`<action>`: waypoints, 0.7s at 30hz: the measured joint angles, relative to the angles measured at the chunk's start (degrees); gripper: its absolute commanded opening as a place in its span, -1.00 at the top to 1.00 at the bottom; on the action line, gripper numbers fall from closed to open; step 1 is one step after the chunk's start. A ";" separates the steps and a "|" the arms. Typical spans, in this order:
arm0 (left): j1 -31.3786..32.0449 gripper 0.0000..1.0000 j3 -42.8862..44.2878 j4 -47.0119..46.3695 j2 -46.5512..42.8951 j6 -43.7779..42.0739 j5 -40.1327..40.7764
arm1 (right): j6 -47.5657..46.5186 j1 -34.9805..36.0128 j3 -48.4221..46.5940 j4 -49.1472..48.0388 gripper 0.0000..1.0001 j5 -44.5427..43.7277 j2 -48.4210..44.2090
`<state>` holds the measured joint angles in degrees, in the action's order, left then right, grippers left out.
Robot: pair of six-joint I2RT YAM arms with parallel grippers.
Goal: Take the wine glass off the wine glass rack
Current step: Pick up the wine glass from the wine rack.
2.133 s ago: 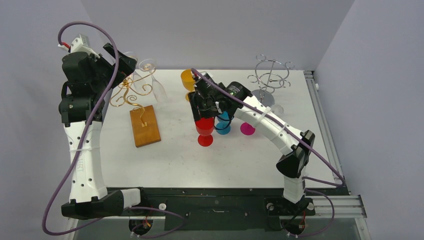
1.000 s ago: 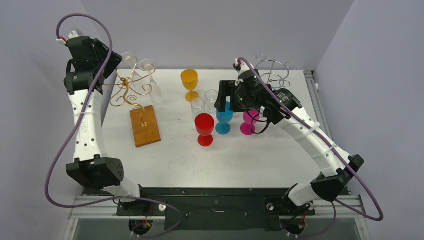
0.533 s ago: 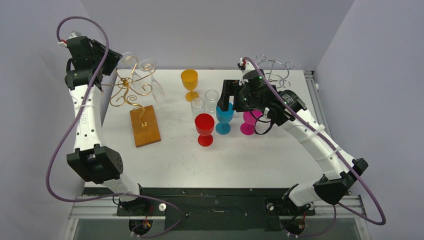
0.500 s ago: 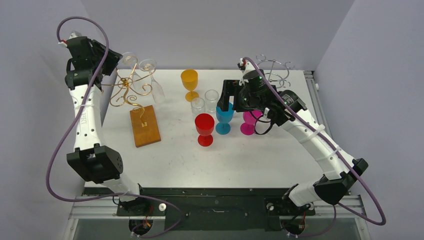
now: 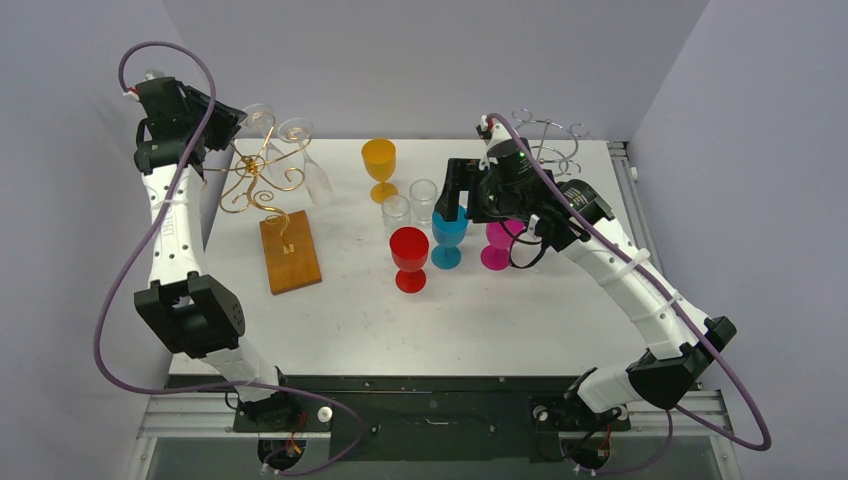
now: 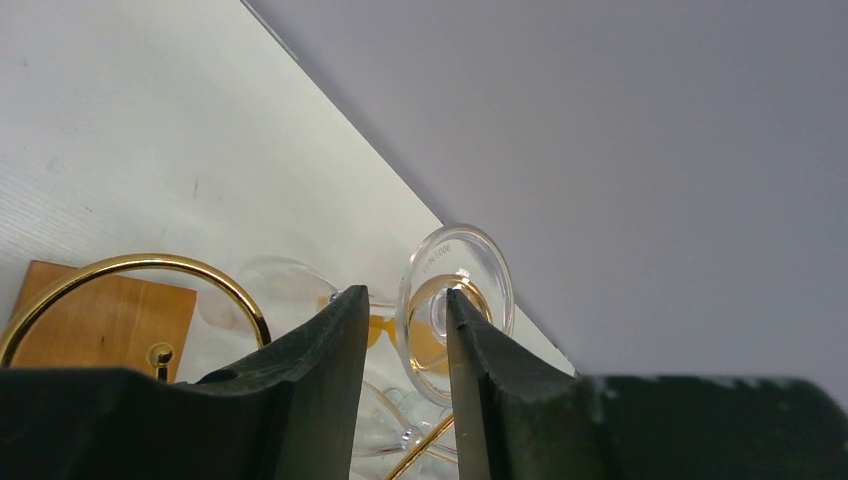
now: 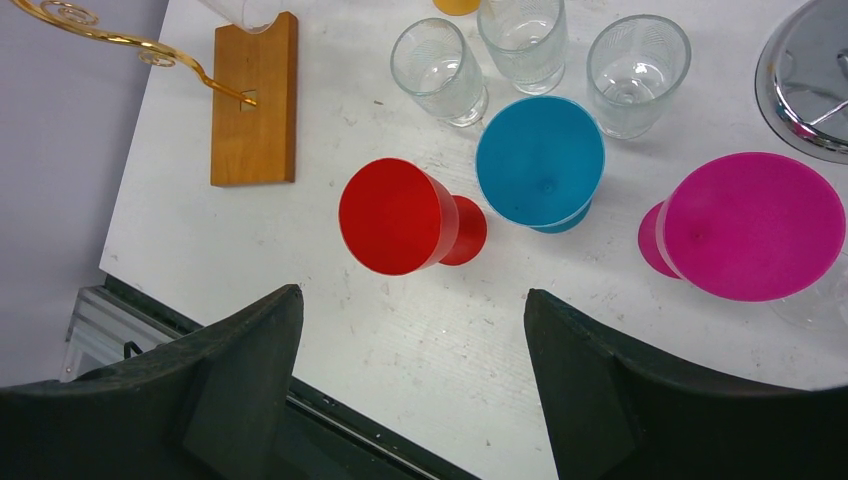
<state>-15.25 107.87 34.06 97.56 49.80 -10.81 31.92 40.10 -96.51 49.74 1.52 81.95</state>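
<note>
Approach step, far left: lining up slightly parted left gripper [image 6: 403, 300] on clear wine glass [image 6: 472, 268] hanging from gold wire rack [image 6: 140, 264], with right gripper [image 7: 412, 295] spread wide. Next: pinch stem, slide out.

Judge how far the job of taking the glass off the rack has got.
Done: the left gripper is at the rack, open beside the glass. In hand: lining up a grip; the glass hangs on the rack. Left: close, lift it off, set it down.

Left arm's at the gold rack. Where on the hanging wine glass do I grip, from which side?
Probably the stem of the wine glass, just below its round foot, from the left gripper's side: it hangs bowl-down from the gold rack.
</note>
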 measured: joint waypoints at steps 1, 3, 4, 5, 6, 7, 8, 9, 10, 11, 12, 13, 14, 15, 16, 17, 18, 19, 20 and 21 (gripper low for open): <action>-0.04 0.43 -0.26 -0.37 0.11 0.28 -0.35 | 0.07 0.00 0.00 -0.02 -0.53 0.00 0.00; -0.22 0.46 -0.59 -0.66 0.31 0.90 -1.11 | 0.11 0.00 0.00 -0.02 -0.53 0.02 0.00; -0.26 0.49 -0.63 -0.79 0.39 1.07 -1.42 | 0.11 0.00 0.00 -0.02 -0.53 0.00 0.00; -0.35 0.50 -0.66 -1.05 0.52 1.29 -1.73 | 0.13 0.00 0.00 -0.02 -0.53 0.02 0.00; -0.42 0.53 -0.66 -1.25 0.66 1.62 -1.99 | 0.13 0.00 0.00 -0.02 -0.53 0.00 0.00; -0.46 0.54 -0.68 -1.44 0.79 1.88 -2.27 | 0.15 0.00 0.00 -0.02 -0.53 0.00 0.00; -0.52 0.56 -0.68 -1.53 0.92 2.12 -2.60 | 0.15 0.00 0.00 -0.02 -0.53 0.02 0.00; -0.57 0.57 -0.70 -1.68 1.05 2.29 -2.89 | 0.17 0.00 0.02 -0.02 -0.53 0.02 0.00; -0.59 0.60 -0.70 -1.84 1.16 2.49 -3.13 | 0.20 0.00 0.02 -0.02 -0.53 0.00 0.00; -0.61 0.64 -0.70 -1.97 1.27 2.62 -3.34 | 0.22 0.00 0.07 -0.07 -0.53 0.00 0.00; -0.63 0.66 -0.70 -2.25 1.38 2.84 -3.58 | 0.24 -0.02 0.17 -0.11 -0.53 0.00 0.00; -0.68 0.69 -0.70 -2.58 1.51 3.21 -3.85 | 0.24 -0.04 0.31 -0.13 -0.53 0.02 0.00; -0.70 0.71 -0.76 -2.89 1.60 3.43 -4.13 | 0.24 -0.04 0.46 -0.15 -0.53 0.00 0.00; -0.72 0.74 -0.92 -3.23 1.66 3.65 -4.42 | 0.26 -0.04 0.66 -0.17 -0.53 0.00 0.00; -0.74 0.75 -1.16 -3.56 1.66 3.89 -4.59 | 0.26 -0.04 0.76 -0.17 -0.53 0.00 0.00; -0.81 0.77 -1.33 -3.76 1.66 4.11 -4.76 | 0.26 -0.04 0.81 -0.15 -0.53 0.00 0.00; -0.90 0.79 -1.53 -4.02 1.66 4.24 -5.01 | 0.26 -0.04 0.81 -0.17 -0.53 0.00 0.00; -1.01 0.83 -1.62 -4.20 1.66 4.46 -5.27 | 0.28 -0.04 0.81 -0.20 -0.53 0.00 0.00; -1.09 0.85 -1.66 -4.37 1.66 4.68 -5.62 | 0.28 -0.04 0.81 -0.22 -0.53 0.00 0.00; -1.16 0.90 -1.66 -4.50 1.66 4.98 -5.79 | 0.26 -0.04 0.81 -0.22 -0.53 0.00 0.00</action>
<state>-16.40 106.21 29.56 99.22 54.78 -16.60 32.18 40.05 -95.70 49.52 1.52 81.95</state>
